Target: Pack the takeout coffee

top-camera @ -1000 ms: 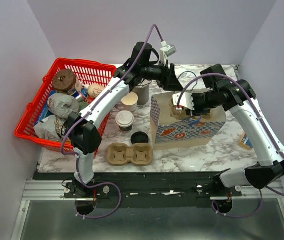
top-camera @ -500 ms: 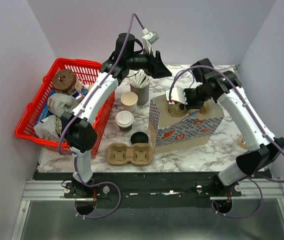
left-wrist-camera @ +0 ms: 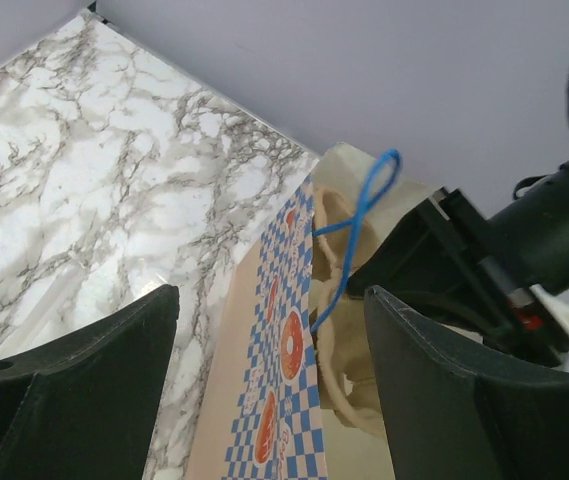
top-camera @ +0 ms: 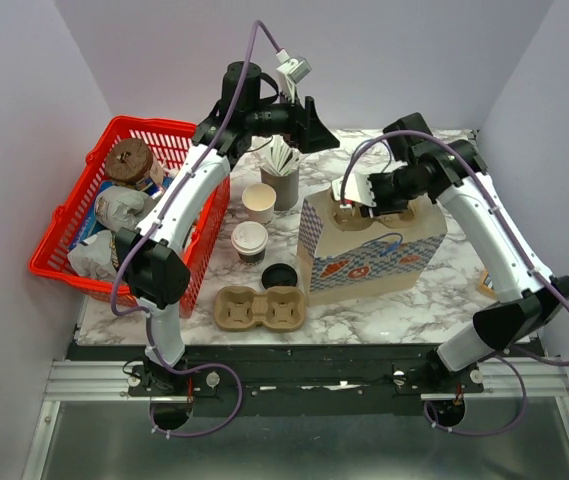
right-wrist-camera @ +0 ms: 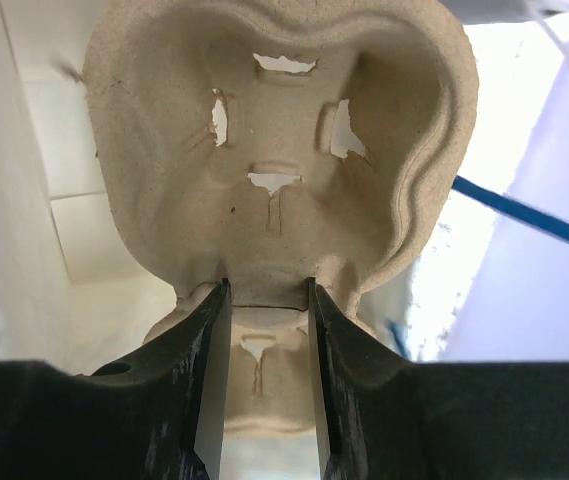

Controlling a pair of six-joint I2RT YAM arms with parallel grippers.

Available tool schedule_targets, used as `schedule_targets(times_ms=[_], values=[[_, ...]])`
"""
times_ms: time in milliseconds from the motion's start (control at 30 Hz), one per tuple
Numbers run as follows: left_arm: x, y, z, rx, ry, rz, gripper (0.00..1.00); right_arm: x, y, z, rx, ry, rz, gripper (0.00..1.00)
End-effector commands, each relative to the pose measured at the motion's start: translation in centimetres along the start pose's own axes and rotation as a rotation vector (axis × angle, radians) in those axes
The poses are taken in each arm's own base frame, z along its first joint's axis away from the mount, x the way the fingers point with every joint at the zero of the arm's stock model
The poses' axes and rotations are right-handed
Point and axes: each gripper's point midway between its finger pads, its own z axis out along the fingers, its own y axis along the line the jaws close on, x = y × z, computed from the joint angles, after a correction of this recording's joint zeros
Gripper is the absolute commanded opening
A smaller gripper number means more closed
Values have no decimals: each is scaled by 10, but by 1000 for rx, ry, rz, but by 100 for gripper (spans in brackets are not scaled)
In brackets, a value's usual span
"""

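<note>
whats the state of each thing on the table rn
takeout coffee: lidded, upright, not packed
cream cup: upright, no lid
black lid: lying loose, on no cup
bag: upright, open
near tray: empty
tray in bag: gripped by right hand
left hand: open, empty

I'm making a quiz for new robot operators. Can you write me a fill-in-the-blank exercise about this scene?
The takeout coffee wears a ____ lid.
The left hand is ____, holding nothing.
The right hand grips a pulp carrier inside the ____-and-white checkered bag.
Missing words: white; open; blue.
</note>
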Motion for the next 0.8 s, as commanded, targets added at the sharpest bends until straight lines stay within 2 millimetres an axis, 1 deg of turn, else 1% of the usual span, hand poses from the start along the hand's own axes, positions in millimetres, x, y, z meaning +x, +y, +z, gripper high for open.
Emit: schedule_targets(times_ms=[0,133,267,333,500,767], values=[[-13,-7,-14,6,-29,32,82,20,51,11,-241,73,-6,0],[-13,-2,-20,-8,-34,26,83,35,68,24,-321,116,-53,0],[-15,1,-25,-20,-40,31,83,43,77,32,-367,135,-66,1],[-13,2,-27,-26,-37,26,83,43,79,34,-380,132,-80,1],[-10,6,-30,-35,-33,16,83,41,94,45,-440,121,-98,1],[-9,5,-31,-35,-29,6,83,25,108,68,-530,73,-67,3]])
